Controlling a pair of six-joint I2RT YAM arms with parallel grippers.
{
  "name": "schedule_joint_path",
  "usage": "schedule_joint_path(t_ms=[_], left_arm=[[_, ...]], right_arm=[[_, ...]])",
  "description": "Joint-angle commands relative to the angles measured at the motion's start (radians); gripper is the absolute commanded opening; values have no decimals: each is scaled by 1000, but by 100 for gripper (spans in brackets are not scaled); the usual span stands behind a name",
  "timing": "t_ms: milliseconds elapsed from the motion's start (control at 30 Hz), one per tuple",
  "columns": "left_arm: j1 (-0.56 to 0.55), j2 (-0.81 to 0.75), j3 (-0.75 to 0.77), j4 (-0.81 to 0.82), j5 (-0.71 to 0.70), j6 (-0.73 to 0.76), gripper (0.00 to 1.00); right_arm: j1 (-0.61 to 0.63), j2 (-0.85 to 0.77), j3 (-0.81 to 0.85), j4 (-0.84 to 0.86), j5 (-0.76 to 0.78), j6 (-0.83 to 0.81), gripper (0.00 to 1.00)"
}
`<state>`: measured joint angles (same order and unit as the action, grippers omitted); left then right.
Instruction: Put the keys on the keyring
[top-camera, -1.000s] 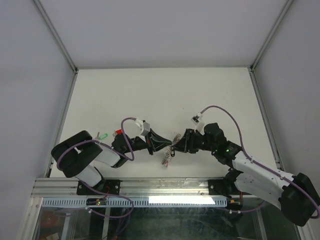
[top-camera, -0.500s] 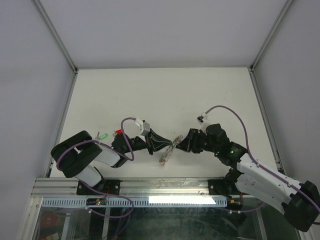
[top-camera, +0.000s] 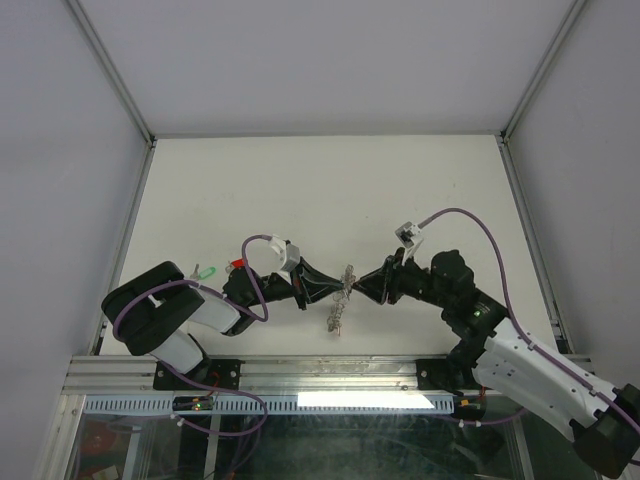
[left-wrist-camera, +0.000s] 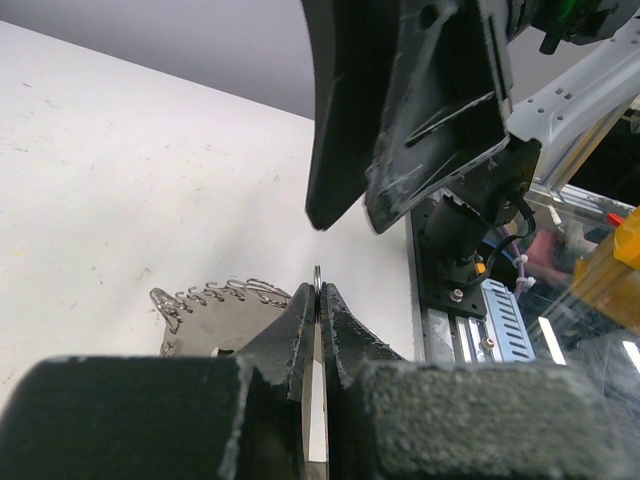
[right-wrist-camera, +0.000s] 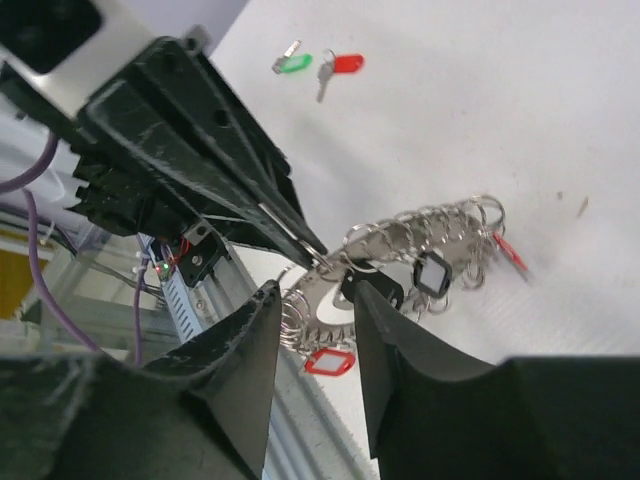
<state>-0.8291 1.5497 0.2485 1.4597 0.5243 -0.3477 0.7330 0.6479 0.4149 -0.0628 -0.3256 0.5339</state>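
Note:
The keyring (top-camera: 340, 300), a flat grey ring with a fringe of small wire loops, hangs tilted between both arms just above the table. My left gripper (top-camera: 333, 291) is shut on its thin edge; in the left wrist view the fingers (left-wrist-camera: 300, 325) pinch the metal, with the keyring (left-wrist-camera: 215, 312) spreading out to the left. Black (right-wrist-camera: 432, 272) and red (right-wrist-camera: 328, 361) tagged keys hang from the keyring (right-wrist-camera: 420, 235). My right gripper (right-wrist-camera: 315, 295) stands open beside it, its right fingertip next to a black tag. A green key (right-wrist-camera: 292, 64) and a red key (right-wrist-camera: 343, 63) lie loose on the table.
The loose green key (top-camera: 207, 272) and red key (top-camera: 238, 265) lie close by the left arm's elbow. The aluminium rail (top-camera: 330, 375) runs along the near table edge right below the keyring. Grey walls enclose the table on three sides.
The right arm has swung and drawn back a little to the right, and its jaws have narrowed. The keyring has turned more upright. The left gripper has held still.

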Motion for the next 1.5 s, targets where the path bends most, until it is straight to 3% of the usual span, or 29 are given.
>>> schedule_joint_path(t_ms=[0, 167, 333, 500, 1133, 1467], left_arm=[[10, -37, 5, 149, 21, -3, 0], [12, -30, 7, 162, 48, -13, 0], [12, -24, 14, 163, 72, -17, 0], [13, -14, 26, 163, 104, -23, 0], [13, 10, 55, 165, 158, -39, 0], [13, 20, 70, 163, 173, -43, 0]], right_arm=[[5, -34, -3, 177, -123, -224, 35], [5, -47, -15, 216, -230, -462, 31], [5, -25, 67, 10, -299, -727, 29], [6, 13, 149, -164, -334, -889, 32], [5, 199, 242, -203, -419, -939, 35], [5, 252, 256, -200, -434, -942, 28]])
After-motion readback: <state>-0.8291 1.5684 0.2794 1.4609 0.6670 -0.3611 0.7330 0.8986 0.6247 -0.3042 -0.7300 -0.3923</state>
